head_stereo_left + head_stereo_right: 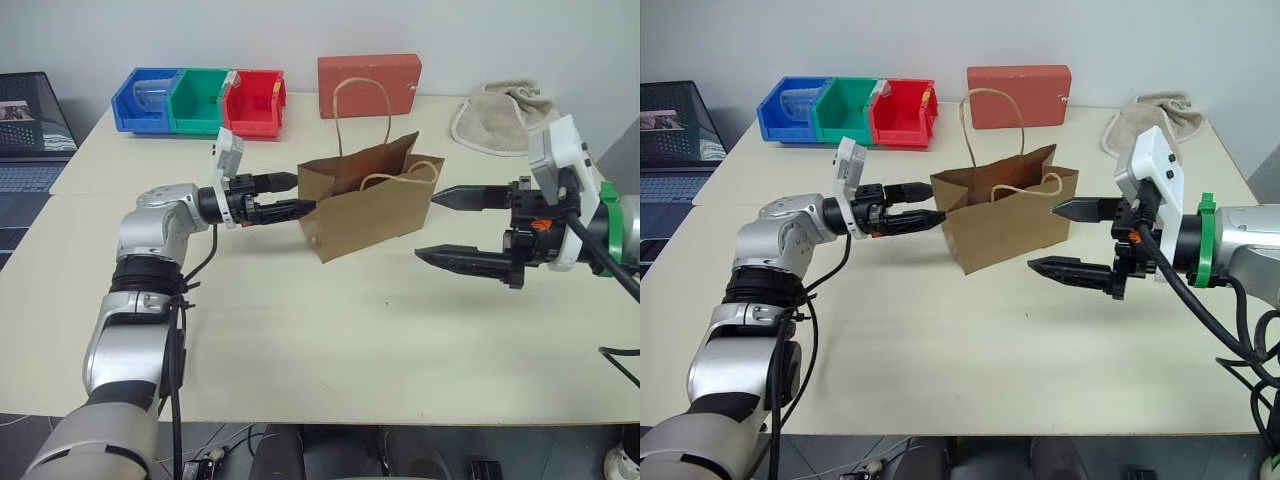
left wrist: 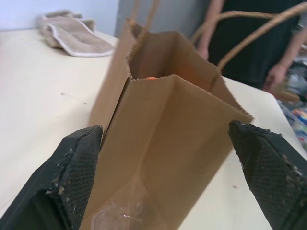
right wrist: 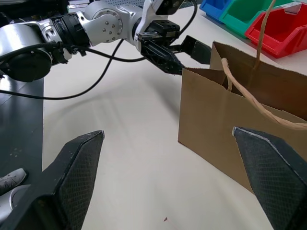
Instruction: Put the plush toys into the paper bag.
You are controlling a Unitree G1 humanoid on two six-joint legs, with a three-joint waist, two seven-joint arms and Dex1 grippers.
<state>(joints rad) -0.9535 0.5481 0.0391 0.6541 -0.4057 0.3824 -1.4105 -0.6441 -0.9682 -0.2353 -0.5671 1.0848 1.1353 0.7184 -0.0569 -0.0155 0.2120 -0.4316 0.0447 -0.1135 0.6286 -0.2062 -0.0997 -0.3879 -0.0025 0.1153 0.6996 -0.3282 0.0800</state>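
Note:
The brown paper bag [image 1: 370, 210] stands upright in the middle of the table, one cord handle raised and the other drooping over its front. My left gripper [image 1: 306, 192] is open and level at the bag's left end. In the left wrist view its fingers [image 2: 72, 177] straddle the bag's narrow side [image 2: 163, 124]. My right gripper [image 1: 426, 228] is open, with its tips just off the bag's right end. The plush toys are hidden. A small orange patch [image 2: 151, 77] shows just inside the bag's mouth, too little to identify.
A red box [image 1: 369, 86] and a beige towel [image 1: 497, 115] lie at the back of the table [image 1: 330, 340]. Blue, green and red bins [image 1: 200, 100] stand at the back left, near a laptop [image 1: 30, 130]. A person [image 2: 240, 43] stands beyond the table.

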